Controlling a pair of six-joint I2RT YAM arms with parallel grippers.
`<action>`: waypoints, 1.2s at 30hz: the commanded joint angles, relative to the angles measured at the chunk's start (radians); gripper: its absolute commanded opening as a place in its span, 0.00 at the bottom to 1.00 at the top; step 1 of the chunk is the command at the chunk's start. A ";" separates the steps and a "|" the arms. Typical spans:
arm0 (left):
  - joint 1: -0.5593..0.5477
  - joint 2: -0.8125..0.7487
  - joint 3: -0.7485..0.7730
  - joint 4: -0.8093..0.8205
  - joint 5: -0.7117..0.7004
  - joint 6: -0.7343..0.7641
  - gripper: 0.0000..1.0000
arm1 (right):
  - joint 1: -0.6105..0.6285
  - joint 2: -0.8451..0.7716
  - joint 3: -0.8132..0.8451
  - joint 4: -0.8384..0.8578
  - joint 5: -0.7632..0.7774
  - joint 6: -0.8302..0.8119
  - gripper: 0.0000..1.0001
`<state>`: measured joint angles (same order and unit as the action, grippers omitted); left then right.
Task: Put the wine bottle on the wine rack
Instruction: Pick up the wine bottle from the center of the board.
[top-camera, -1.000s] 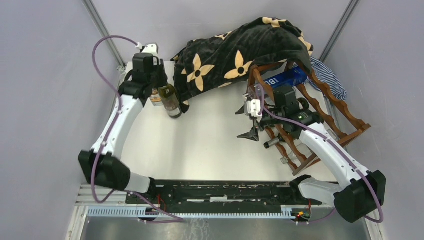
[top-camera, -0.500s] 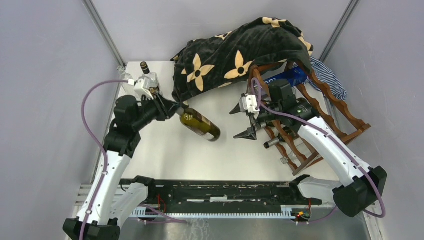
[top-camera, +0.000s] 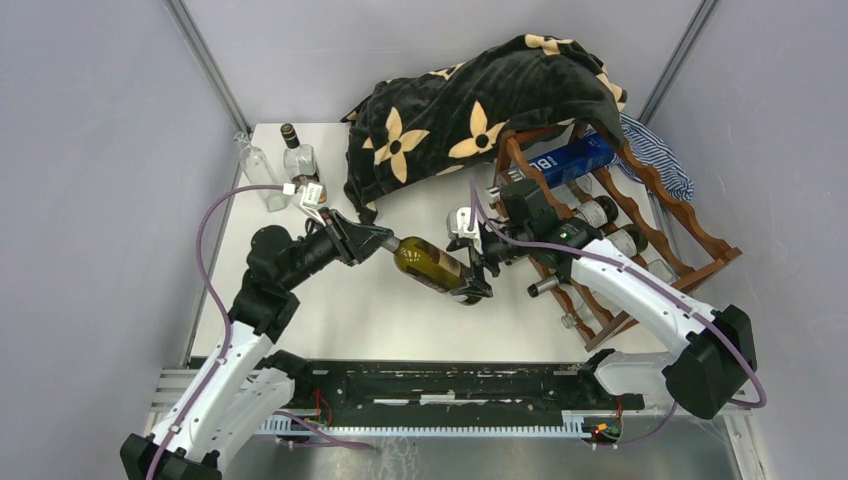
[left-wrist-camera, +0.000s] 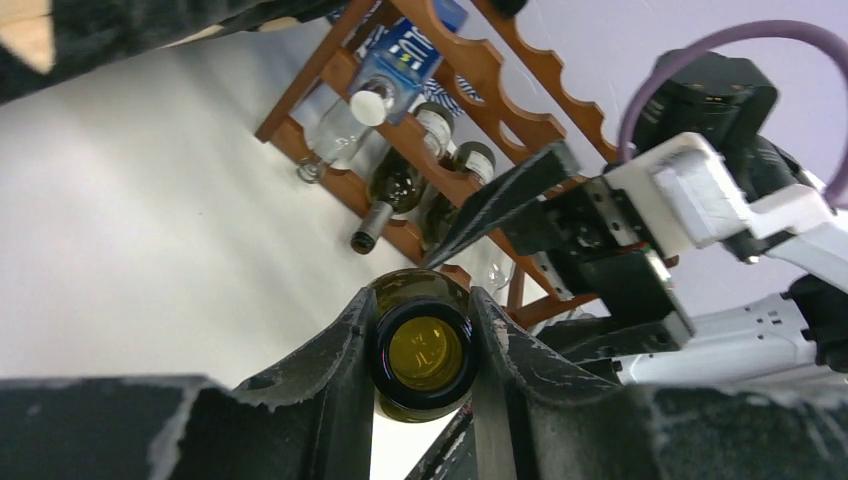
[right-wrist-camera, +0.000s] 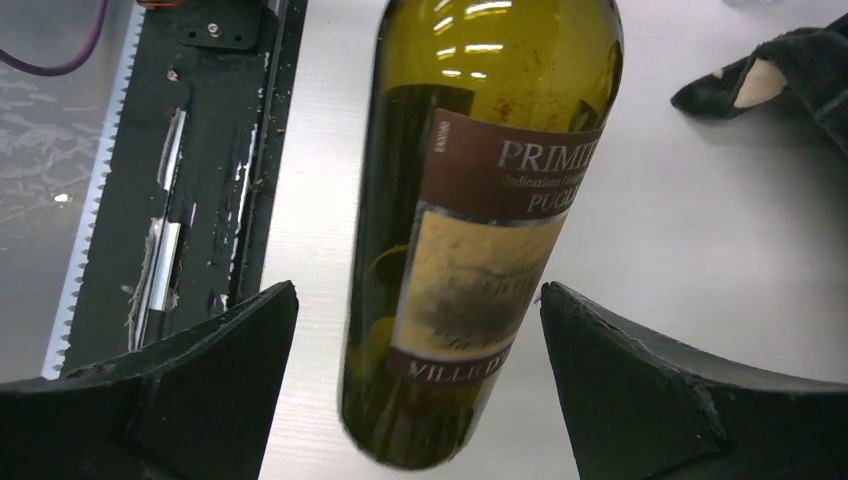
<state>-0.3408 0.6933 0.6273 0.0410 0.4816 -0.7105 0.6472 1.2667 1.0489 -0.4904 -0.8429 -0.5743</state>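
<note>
The wine bottle (top-camera: 430, 265) is olive green with a brown and cream label. It hangs level above the table's middle, base toward the right. My left gripper (top-camera: 375, 243) is shut on its neck; the left wrist view shows the fingers (left-wrist-camera: 350, 330) pinching just behind the bottle's mouth (left-wrist-camera: 422, 350). My right gripper (top-camera: 472, 258) stands open with one finger on each side of the bottle's base end, not touching it. In the right wrist view the bottle (right-wrist-camera: 480, 200) lies between the spread jaws of that gripper (right-wrist-camera: 418, 290). The wine rack (top-camera: 640, 210), reddish-brown with scalloped rails, stands at the right behind the right gripper.
A black blanket with tan flowers (top-camera: 470, 100) drapes over the rack's back end. The rack holds a blue box (top-camera: 575, 158) and several lying bottles (top-camera: 600, 212). Two bottles (top-camera: 298, 158) stand at the back left corner. A striped cloth (top-camera: 660, 160) lies behind the rack.
My left arm has carried the wine bottle from the back left corner toward the middle and tipped it level. My right gripper has moved left until its fingers flank the bottle's base.
</note>
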 joint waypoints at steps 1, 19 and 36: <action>-0.054 -0.008 0.039 0.220 -0.030 -0.044 0.02 | 0.022 0.003 -0.018 0.101 0.087 0.059 0.97; -0.126 -0.014 -0.015 0.388 -0.125 -0.097 0.02 | 0.035 -0.021 -0.171 0.294 0.047 0.149 0.90; -0.126 -0.015 -0.052 0.459 -0.125 -0.161 0.02 | 0.011 -0.069 -0.180 0.217 0.078 -0.004 0.81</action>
<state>-0.4633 0.7097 0.5499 0.3180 0.3904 -0.7868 0.6689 1.2442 0.8726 -0.2760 -0.7509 -0.5335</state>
